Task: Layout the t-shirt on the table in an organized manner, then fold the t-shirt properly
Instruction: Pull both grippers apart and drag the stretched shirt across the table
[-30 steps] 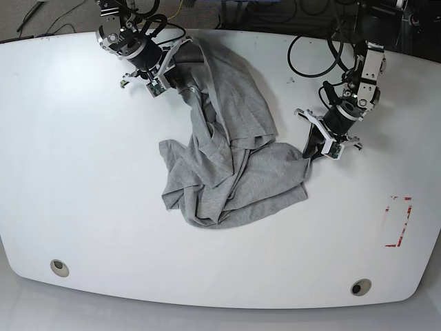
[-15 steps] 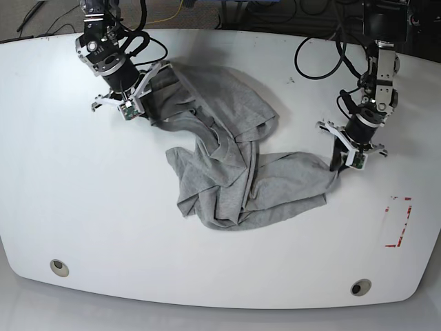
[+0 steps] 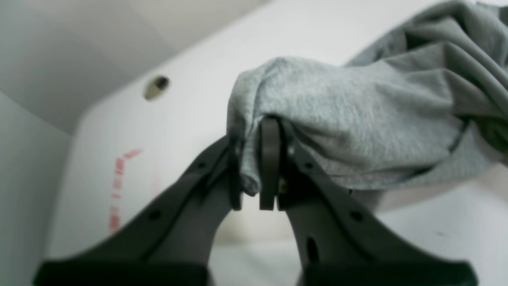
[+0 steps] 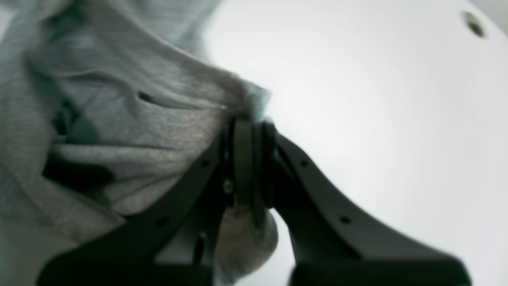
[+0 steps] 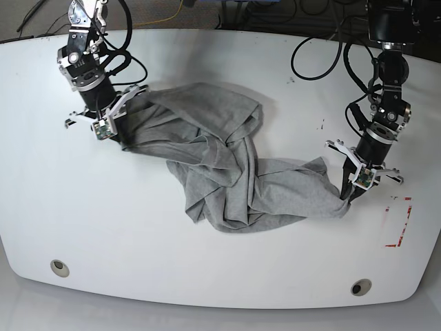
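- Currently the t-shirt point(image 5: 227, 176) lies stretched in a twisted band across the middle of the table point(image 5: 103, 234), running from near the far left corner toward the right edge.
- Left gripper point(image 5: 351, 189): jaws pinched together on a bunched corner of the grey fabric, near the right edge of the table. Wrist view confirms cloth clamped between the fingers point(image 3: 270, 167), with folds trailing away to the right of that view.
- Right gripper point(image 5: 117, 131): jaws likewise clamped on a fold of the shirt, near the far left corner. Wrist view shows fabric squeezed between the fingertips point(image 4: 244, 167), a tuft hanging below.
- Centre of the garment is crumpled and twisted on itself; hems overlap, no lettering visible.
- Red rectangular mark point(image 5: 398, 222) sits just beside the left gripper, toward the right edge, not covered by cloth.
- Two round holes point(image 5: 60, 267) near the front edge, well apart from the shirt.
- Bare white surface lies along the whole front edge and the left side.
- Cables point(image 5: 317, 55) drape over the far edge by the left arm.
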